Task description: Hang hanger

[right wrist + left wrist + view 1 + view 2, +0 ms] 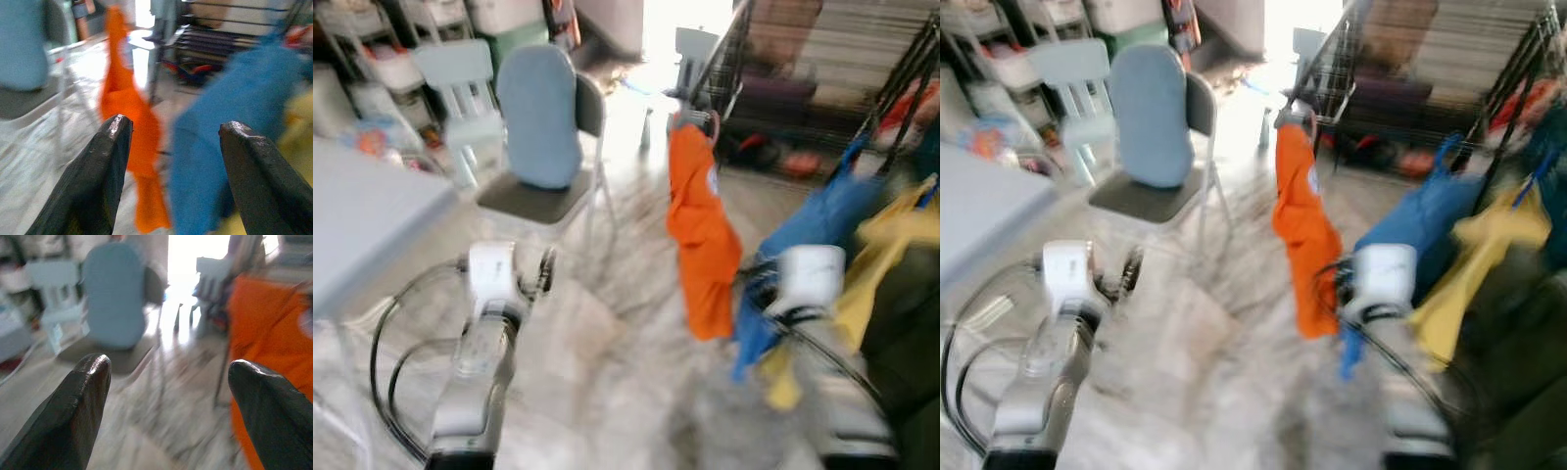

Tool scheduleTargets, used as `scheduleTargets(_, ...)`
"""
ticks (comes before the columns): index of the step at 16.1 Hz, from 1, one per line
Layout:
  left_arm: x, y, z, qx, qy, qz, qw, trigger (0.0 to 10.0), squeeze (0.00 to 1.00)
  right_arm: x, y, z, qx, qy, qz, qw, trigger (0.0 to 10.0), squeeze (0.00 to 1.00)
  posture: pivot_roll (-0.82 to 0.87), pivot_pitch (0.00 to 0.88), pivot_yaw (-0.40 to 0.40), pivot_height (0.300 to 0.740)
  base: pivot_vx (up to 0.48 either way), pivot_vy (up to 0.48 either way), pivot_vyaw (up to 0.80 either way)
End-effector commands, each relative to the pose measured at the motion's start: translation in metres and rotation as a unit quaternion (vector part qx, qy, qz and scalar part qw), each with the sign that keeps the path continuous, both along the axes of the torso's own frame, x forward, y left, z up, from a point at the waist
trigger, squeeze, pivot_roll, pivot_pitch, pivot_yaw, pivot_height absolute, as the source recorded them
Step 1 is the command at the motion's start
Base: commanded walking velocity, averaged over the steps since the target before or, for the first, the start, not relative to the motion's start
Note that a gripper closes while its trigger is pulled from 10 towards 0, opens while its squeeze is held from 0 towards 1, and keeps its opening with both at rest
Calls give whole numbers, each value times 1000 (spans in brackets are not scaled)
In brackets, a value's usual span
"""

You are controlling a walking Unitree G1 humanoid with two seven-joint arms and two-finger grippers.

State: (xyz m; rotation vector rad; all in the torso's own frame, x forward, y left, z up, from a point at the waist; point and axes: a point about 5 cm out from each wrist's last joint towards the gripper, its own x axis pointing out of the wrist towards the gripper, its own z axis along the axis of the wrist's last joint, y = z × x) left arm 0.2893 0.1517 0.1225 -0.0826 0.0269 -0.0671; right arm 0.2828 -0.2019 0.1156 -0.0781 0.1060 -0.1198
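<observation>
Left eye view shows the orange garment (702, 230) hanging long-axis vertical from its hanger (693, 121) on the black rack (724, 49), ahead and between both arms. The right pincer (171, 147) spreads wide and holds nothing, with a blue garment (813, 235) just beside it. The left pincer (168, 387) is also wide and unladen. By my judgement the right arm is nearer.
</observation>
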Motion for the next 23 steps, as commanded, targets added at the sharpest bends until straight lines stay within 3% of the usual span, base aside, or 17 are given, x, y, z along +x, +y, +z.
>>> scheduleTargets(1, -6, -4, -14, -5, 34, -9, 999, 10000, 0, -3, -2, -3, 8, 12, -2, 1000, 10000, 0, -141, 2, 93, 740, 0, 0, 0)
scheduleTargets(7, -20, 12, -25, -22, 54, 19, 998, 10000, 0, -4, -2, -2, -57, 15, 23, 998, 10000, 0, -141, 15, 85, 740, 0, 0, 0)
scheduleTargets(9, -28, 16, -28, -14, 56, 28, 998, 10000, 0, -3, 0, 2, -33, 0, 40, 999, 10000, 0, -132, 17, 57, 740, 0, 0, 0)
scheduleTargets(11, -40, 19, -32, -16, 64, 37, 997, 10000, 0, -1, 3, 2, -63, 3, 58, 996, 10000, 0, -114, 16, 38, 740, 0, 0, 0)
scheduleTargets(13, -47, 16, -34, -18, 58, 36, 998, 10000, 0, 5, 6, -2, -58, 6, 68, 996, 10000, 0, -73, 3, 2, 740, 0, 0, 0)
scheduleTargets(18, -37, 15, -35, -20, 51, 28, 998, 10000, 0, 12, 7, -12, -30, 21, 52, 998, 10000, 0, -49, 0, -11, 740, 0, 0, 0)
scheduleTargets(23, -28, 14, -36, -18, 53, 22, 998, 10000, 0, 18, 14, -12, -19, 8, 45, 999, 10000, 0, -72, 0, 33, 740, 0, 292, -744)
